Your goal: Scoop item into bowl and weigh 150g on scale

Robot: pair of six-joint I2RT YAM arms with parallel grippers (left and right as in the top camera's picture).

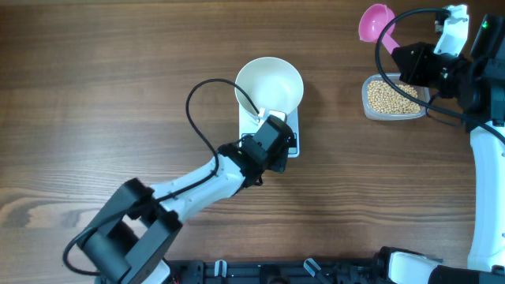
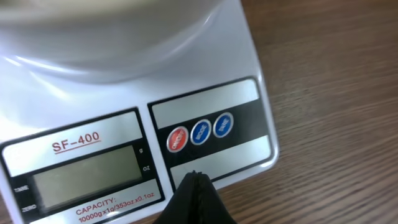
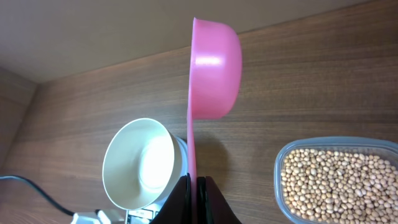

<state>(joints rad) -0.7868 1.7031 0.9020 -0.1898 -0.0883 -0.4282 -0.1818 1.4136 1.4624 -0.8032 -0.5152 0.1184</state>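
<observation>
Saw the left gripper pressed together into one point at the front edge of the scale, just short of its red button, with the display blank and the empty bowl seated on the scale. Judged the step to be waking or zeroing the scale, calling next for a small push forward onto a button. Well right of the scale, found the beans unscooped in their clear tub and the right gripper pinching the handle of the pink scoop, due next for a dip into the tub.
</observation>
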